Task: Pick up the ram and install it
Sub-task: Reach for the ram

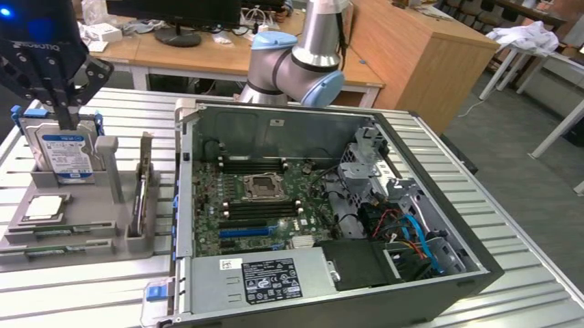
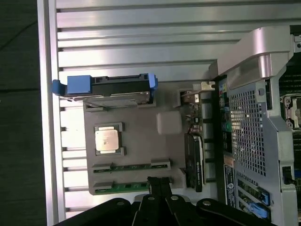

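Note:
Two ram sticks lie flat in slots along one edge of the grey holder at the exterior view's left. They are thin green strips, and the wrist view shows them too. My black gripper hangs above the holder in front of the hard drive, fingers shut with nothing between them. In the wrist view, the gripper has its tips pressed together, just beside the end of the outer ram stick. The open computer case shows the motherboard's black memory slots.
The holder also carries an upright blue-labelled hard drive, a square silver processor and an upright card. The case wall stands right next to the holder. Ribbed metal table lies all around.

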`<action>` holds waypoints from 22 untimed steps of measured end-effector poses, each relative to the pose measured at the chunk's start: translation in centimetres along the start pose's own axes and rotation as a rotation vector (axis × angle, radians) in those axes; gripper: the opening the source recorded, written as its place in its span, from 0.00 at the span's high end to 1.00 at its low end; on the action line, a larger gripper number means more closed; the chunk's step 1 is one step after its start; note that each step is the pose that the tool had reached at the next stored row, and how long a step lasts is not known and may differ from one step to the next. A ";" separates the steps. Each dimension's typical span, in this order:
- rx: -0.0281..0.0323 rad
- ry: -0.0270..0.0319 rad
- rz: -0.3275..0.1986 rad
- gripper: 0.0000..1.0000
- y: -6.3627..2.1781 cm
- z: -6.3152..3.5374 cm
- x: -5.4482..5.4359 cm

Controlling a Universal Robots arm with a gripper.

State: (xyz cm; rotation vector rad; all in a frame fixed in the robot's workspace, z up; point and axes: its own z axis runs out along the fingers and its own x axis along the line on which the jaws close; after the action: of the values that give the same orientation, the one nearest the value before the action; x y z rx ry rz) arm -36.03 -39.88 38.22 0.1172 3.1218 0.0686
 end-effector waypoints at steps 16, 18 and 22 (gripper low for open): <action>0.0000 0.0000 0.000 0.89 -0.12 0.12 1.5; 0.0001 0.0002 0.000 0.89 -0.34 0.11 1.5; 0.0000 0.0000 0.000 0.89 -1.22 0.08 1.4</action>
State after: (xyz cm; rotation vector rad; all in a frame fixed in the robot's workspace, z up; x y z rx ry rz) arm -37.54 -40.99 38.06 0.1172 3.1218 0.0686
